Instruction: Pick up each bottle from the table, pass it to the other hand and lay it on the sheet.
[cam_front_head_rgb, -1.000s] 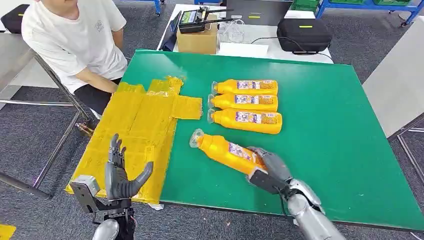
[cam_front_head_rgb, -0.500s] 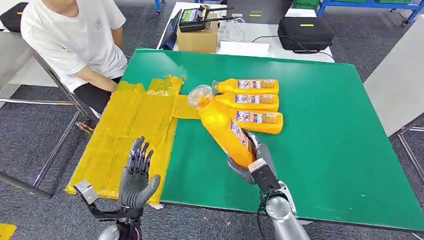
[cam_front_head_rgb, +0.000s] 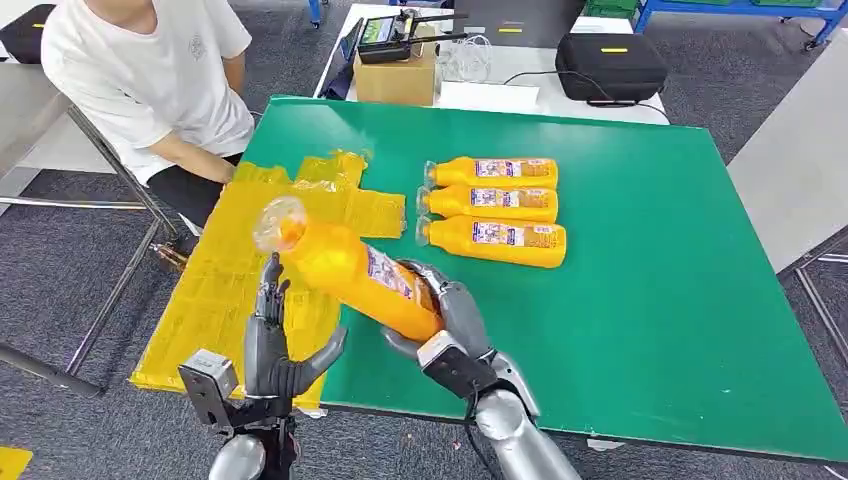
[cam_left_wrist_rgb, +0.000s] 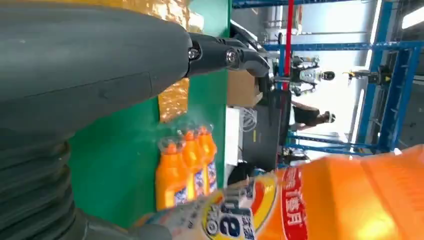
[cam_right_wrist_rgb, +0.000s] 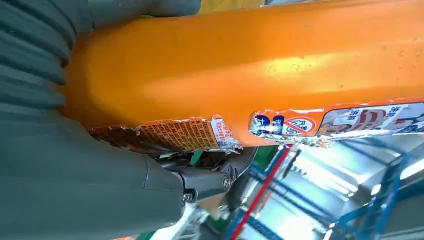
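My right hand (cam_front_head_rgb: 446, 318) grips an orange bottle (cam_front_head_rgb: 352, 272) by its base, lifted off the table with its clear cap pointing up and left over the yellow sheet (cam_front_head_rgb: 250, 262). The same bottle (cam_right_wrist_rgb: 260, 65) shows close up in the right wrist view, and its label end (cam_left_wrist_rgb: 320, 200) in the left wrist view. My left hand (cam_front_head_rgb: 278, 348) is raised with fingers apart just below and left of the bottle, holding nothing. Three more orange bottles (cam_front_head_rgb: 495, 208) lie side by side on the green table (cam_front_head_rgb: 650, 260); they also appear as a row of bottles (cam_left_wrist_rgb: 186, 165) from the left wrist.
A person in a white shirt (cam_front_head_rgb: 140, 70) sits at the table's far left corner. A cardboard box (cam_front_head_rgb: 396, 75) and a black case (cam_front_head_rgb: 608, 66) stand on the white table behind. The sheet hangs over the green table's left edge.
My right hand has carried the bottle up and left, from over the table's middle to above the sheet's edge. My left hand has risen slightly toward it.
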